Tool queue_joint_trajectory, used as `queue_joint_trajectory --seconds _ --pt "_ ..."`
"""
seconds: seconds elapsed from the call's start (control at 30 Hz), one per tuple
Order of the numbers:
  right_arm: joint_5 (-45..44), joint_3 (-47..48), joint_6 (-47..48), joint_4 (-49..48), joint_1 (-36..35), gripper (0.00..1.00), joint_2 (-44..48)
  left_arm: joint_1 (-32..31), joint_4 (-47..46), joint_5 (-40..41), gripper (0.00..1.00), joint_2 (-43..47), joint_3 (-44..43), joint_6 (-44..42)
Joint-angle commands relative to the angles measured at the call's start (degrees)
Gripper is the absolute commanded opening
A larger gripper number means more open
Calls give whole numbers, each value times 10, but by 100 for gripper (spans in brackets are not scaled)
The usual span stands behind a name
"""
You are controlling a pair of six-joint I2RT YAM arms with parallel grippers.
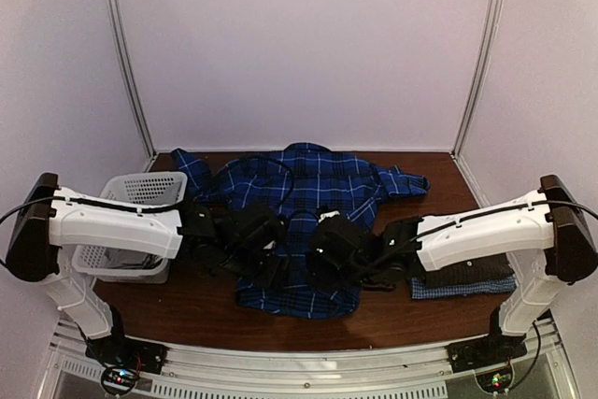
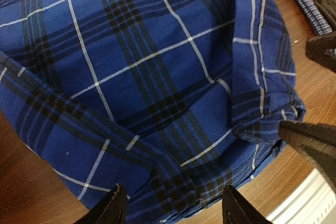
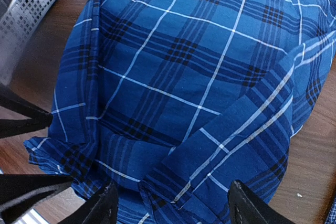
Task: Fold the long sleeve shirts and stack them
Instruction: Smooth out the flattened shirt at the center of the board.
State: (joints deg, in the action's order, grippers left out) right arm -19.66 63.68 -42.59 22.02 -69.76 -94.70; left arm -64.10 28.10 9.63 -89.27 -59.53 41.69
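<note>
- A dark brown wooden counter (image 1: 439, 320) spreads beneath my left end effector (image 2: 173, 211) and my right end effector (image 3: 170, 205).
- A plain pale back wall (image 1: 299, 44) stands well beyond them.
- Matching side walls (image 1: 47, 63) close me in on both flanks.
- Slim metal posts (image 1: 126, 63) mark the far corners.
- A ribbed metal rail (image 1: 308, 362) runs along the counter's near edge.
- The light is soft and even.

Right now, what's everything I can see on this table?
plaid shirt: one, royal blue with thin white lines, spread across the table's middle
grey checked shirt: one, dark grey, folded at the right, on top of the pale one
pale blue shirt: one, fine-checked, folded beneath it
basket: one, white mesh, left side
table: one, dark brown wood
left arm, right arm: two, white, reaching inward
left hand, right hand: two, black, open over the plaid shirt's near hem
</note>
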Motion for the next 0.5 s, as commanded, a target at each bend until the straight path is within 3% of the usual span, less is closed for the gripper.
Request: queue_joint_trajectory --seconds 0.0,0.23,0.47 --pt "-29 -34 -53 -17 -5 72 13 -18 -20 43 64 -42 -15 30" --pt "-43 -73 -83 -30 -5 71 32 -23 -30 41 58 -70 -5 42" --pt "-41 -56 -76 -22 -12 70 8 -24 -29 48 19 -41 16 60"
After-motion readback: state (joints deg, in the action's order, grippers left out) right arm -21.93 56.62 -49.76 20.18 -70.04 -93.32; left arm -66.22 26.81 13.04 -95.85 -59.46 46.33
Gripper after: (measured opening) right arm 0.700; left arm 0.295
